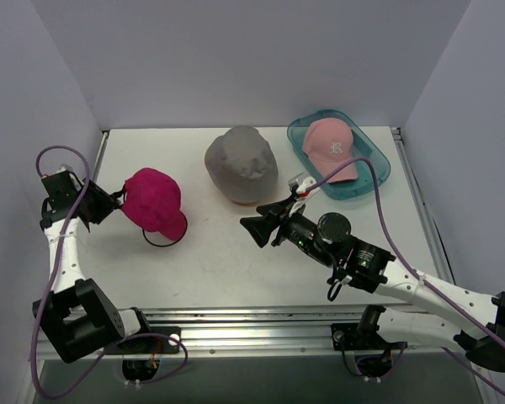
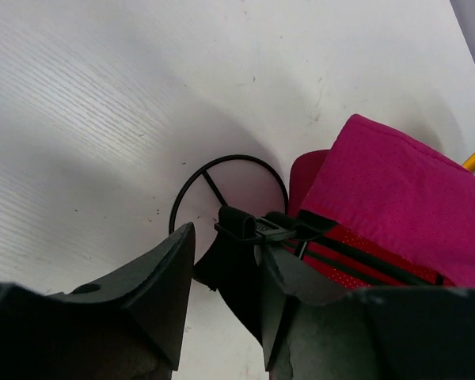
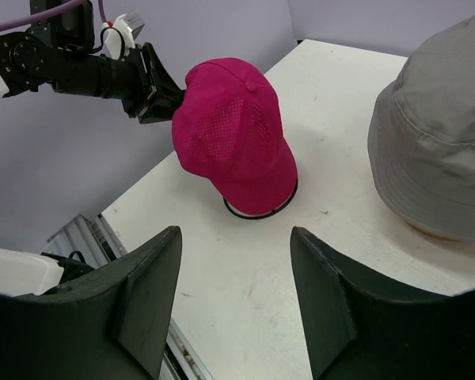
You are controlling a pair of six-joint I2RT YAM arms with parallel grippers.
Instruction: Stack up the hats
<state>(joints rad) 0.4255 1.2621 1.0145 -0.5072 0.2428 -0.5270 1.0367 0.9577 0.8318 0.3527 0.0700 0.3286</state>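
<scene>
Magenta cap [image 1: 154, 202] sits at 9 o'clock on the surface [image 1: 210, 252], propped on a black wire stand [image 2: 187, 183] that holds its crown up. The left end effector [image 1: 112, 204] grasps its rear strap, probably to lift it off, while the right end effector [image 3: 235, 233] hangs released near the centre, fingers spread toward that cap. At 12 o'clock the grey bucket hat [image 1: 241, 164] covers all but a tan edge [image 3: 431, 231] of whatever lies beneath, and the teal tray [image 1: 374, 151] at 2 o'clock holds only 1 pale pink cap [image 1: 331, 145].
</scene>
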